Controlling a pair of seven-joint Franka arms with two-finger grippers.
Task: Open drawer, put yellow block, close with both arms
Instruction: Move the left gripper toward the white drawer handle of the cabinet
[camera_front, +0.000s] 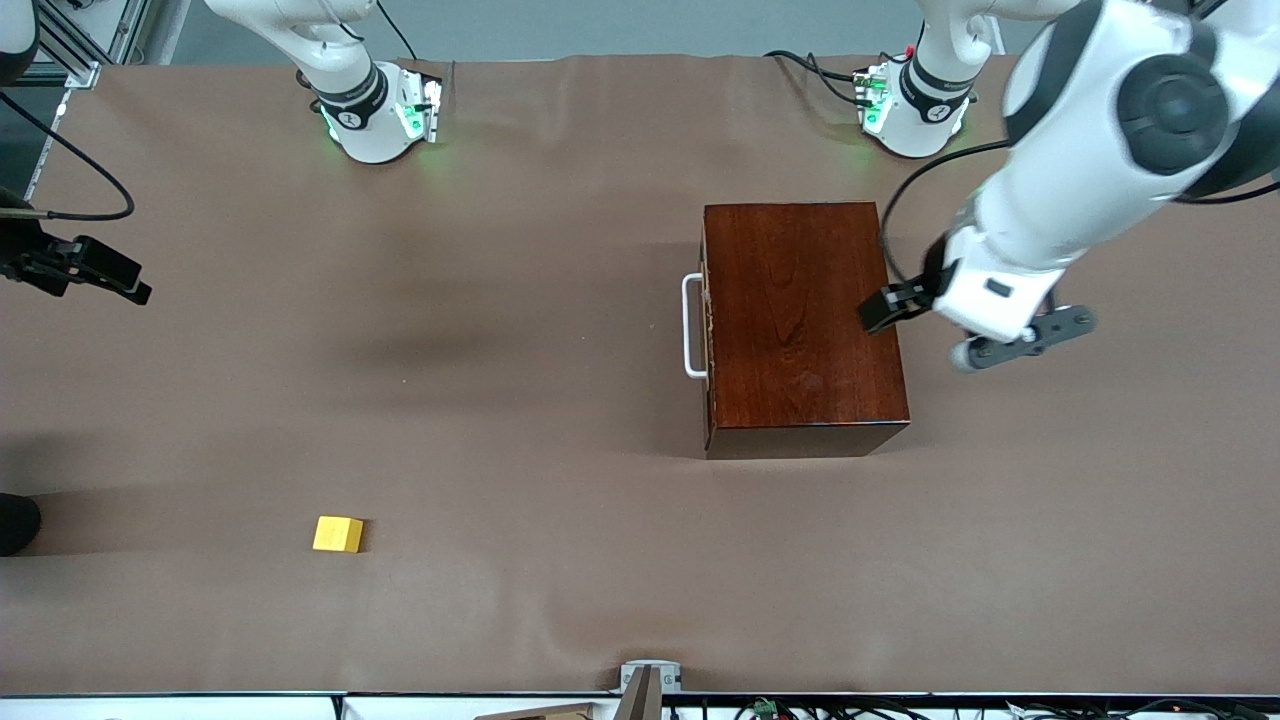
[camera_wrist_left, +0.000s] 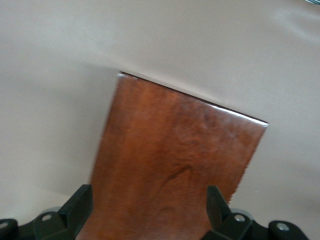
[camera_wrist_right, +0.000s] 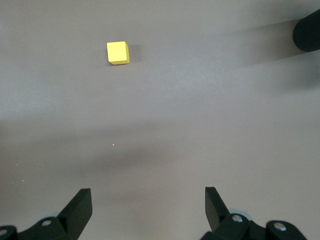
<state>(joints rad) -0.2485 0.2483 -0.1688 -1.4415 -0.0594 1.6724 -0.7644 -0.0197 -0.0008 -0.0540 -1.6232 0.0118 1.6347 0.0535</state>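
The dark reddish-brown wooden box (camera_front: 800, 320) stands toward the left arm's end of the table. Its drawer (camera_front: 707, 330) is shut, and its white U-shaped handle (camera_front: 690, 325) faces the right arm's end. My left gripper (camera_front: 890, 306) is open and empty over the top of the box at the edge away from the handle. The left wrist view shows the box top (camera_wrist_left: 175, 150) between the open fingers of the left gripper (camera_wrist_left: 150, 205). The yellow block (camera_front: 338, 533) lies alone, nearer the front camera, toward the right arm's end. My right gripper (camera_front: 120, 280) is open and empty, up over the table's right-arm end. In the right wrist view the right gripper (camera_wrist_right: 148, 205) is well apart from the block (camera_wrist_right: 118, 52).
A dark round object (camera_front: 15, 522) sits at the table's edge at the right arm's end and shows in the right wrist view (camera_wrist_right: 306, 32). A black cable (camera_front: 90, 190) loops near the right gripper. A camera mount (camera_front: 648, 685) stands at the table's near edge.
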